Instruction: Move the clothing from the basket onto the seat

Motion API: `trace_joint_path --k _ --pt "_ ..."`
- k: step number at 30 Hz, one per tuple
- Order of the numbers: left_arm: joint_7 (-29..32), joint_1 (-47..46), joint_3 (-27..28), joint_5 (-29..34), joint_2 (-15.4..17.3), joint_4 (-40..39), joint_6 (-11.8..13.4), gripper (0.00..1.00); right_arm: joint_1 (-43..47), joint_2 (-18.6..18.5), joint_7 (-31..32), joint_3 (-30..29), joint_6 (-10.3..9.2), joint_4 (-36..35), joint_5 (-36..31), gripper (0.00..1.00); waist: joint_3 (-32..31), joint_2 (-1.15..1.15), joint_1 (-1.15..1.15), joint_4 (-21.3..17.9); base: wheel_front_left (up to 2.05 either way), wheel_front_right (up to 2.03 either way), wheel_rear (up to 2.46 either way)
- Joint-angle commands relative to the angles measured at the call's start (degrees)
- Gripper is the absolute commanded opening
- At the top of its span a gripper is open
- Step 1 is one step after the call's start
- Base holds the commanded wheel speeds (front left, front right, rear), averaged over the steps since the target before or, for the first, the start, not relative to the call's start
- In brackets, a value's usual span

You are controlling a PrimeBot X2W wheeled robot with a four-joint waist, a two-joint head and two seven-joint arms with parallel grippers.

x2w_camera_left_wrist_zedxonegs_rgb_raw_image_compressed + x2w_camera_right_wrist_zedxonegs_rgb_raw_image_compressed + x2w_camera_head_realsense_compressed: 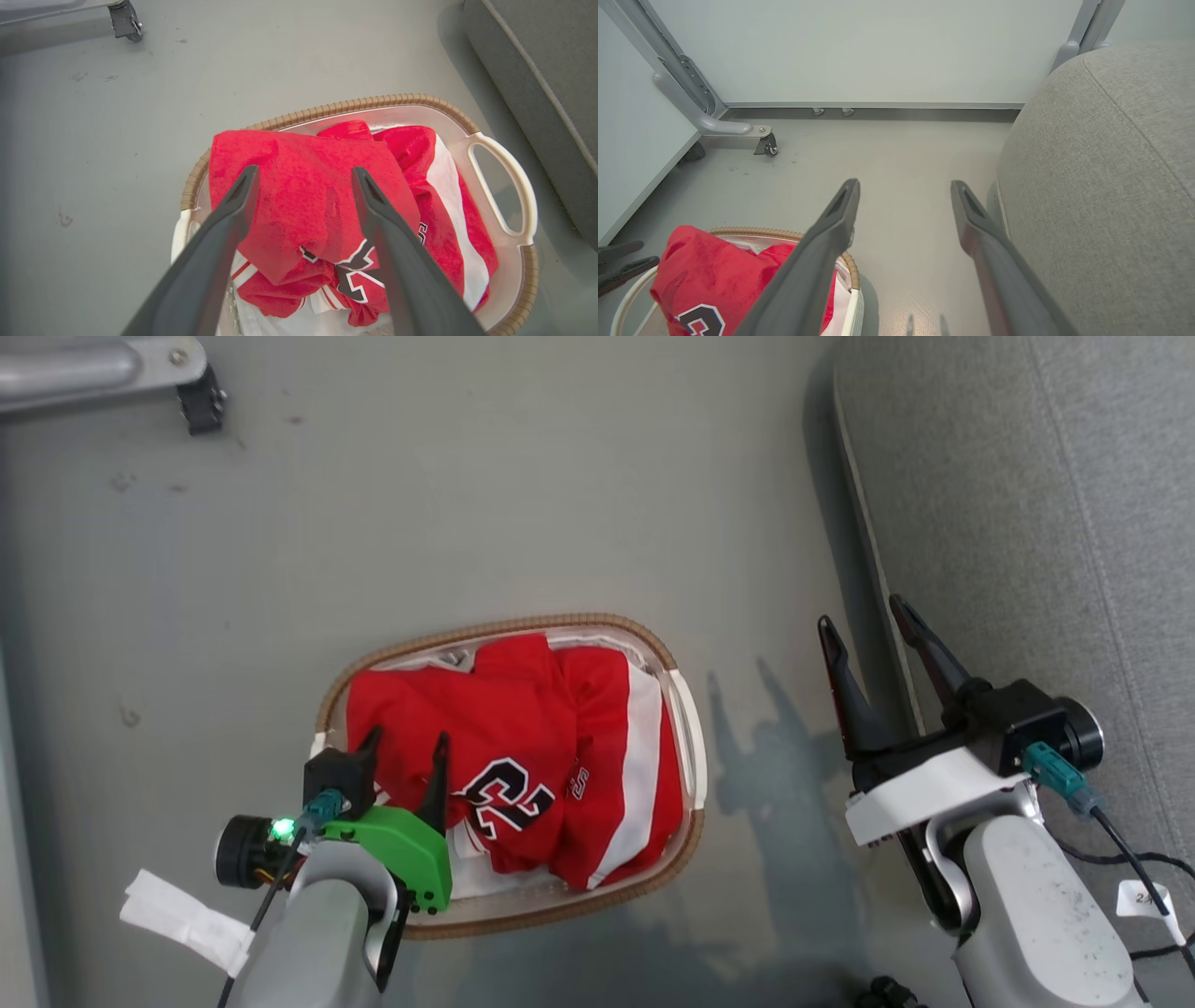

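You held the left tool (407,737) spread above the clothing (509,705) in the basket (523,621), seemingly to pinch it; the right tool (862,613), spread and empty, hung beside the seat (1027,523).

Grey floor (523,504): basket (579,618) mid-floor, seat (1027,523) near, wheeled frame foot (201,403) well apart.

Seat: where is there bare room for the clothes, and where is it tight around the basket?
The seat shows bare grey fabric across everything in view. Bare floor lies between the basket rim and the seat edge, where the open right gripper hangs. Crowded: inside the basket, clothing fills it under the open left gripper.
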Motion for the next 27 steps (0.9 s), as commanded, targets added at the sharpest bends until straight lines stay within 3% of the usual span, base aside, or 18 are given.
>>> trace_joint_path --k 1,13,27 --pt "0.0 -2.1 -0.2 0.0 0.3 1.3 -0.1 1.0 -1.4 -0.1 -0.3 0.2 -0.02 -0.5 0.4 1.0 6.0 0.0 -0.01 -2.2 0.0 0.0 0.0" --pt "0.0 -10.9 -0.4 0.5 0.8 11.2 -0.4 1.0 -3.9 0.3 -0.3 2.3 -0.02 -1.7 0.9 1.0 13.4 0.0 -0.01 -3.9 0.0 0.0 0.0" --pt "0.4 -19.4 -10.9 -4.6 1.1 20.7 -0.5 1.0 -5.1 0.6 -0.3 4.4 -0.02 -2.7 1.2 1.0 18.5 0.0 -0.01 -7.0 0.0 0.0 0.0"
